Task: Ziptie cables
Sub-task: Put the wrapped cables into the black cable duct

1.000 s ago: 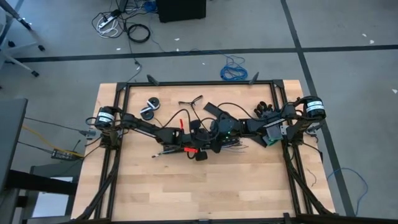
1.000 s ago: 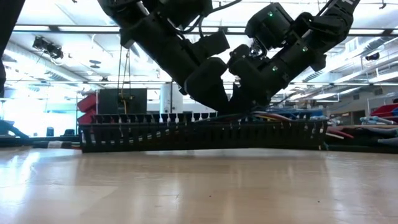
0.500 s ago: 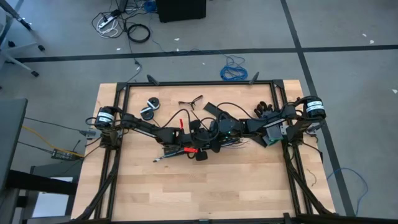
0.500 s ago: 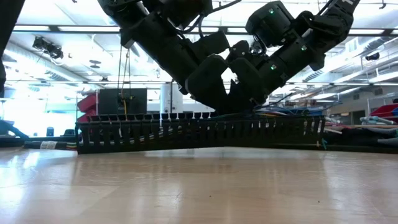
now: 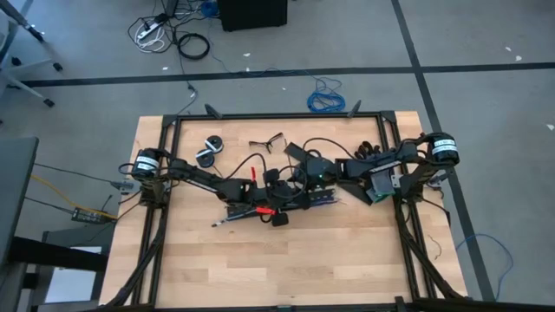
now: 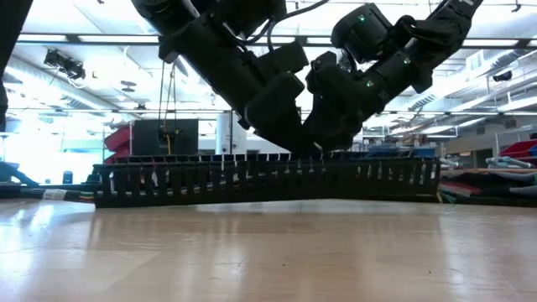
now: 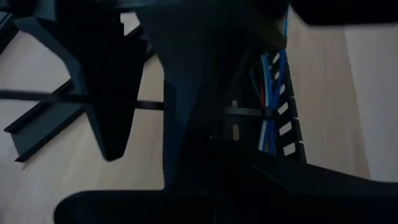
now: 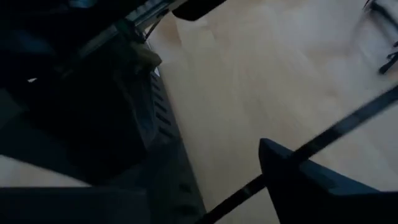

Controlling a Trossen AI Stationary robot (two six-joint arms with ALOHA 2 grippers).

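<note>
Both arms meet over mid-bench (image 5: 286, 260), right on top of the black slotted strip (image 6: 252, 180).

Left gripper (image 5: 279, 192): clamped tight, low over the strip's middle. What it has hold of, if anything, can't be made out; its own body blocks the view. In its wrist view the strip's slotted wall (image 7: 286, 118) runs just beside the fingers, with blue and red wires (image 7: 268, 106) lying inside it.

Right gripper (image 5: 305, 176): just far-right of the left one, nearly touching it, tilted down toward the strip. It's open, but just how wide it stands can't be read from here. Its wrist view shows one finger (image 8: 311, 180) over bare wood, the strip (image 8: 165, 124) next to it, and a thin black strip, looks like a ziptie (image 8: 348, 121), crossing diagonally in front of that finger. Touching or not: can't tell.

Cables (image 5: 323, 198): short run showing on the bench just right of and slightly nearer than the grippers, along the strip; another length sticks out at the strip's left end; the rest is hidden under the arms. From the low view mostly the strip's toothed wall shows, with both arms coming down behind it.

Elsewhere: two small black rolls (image 5: 209, 150) far-left on the bench, blue coiled cable (image 5: 326, 95) on the floor beyond the far edge.
</note>
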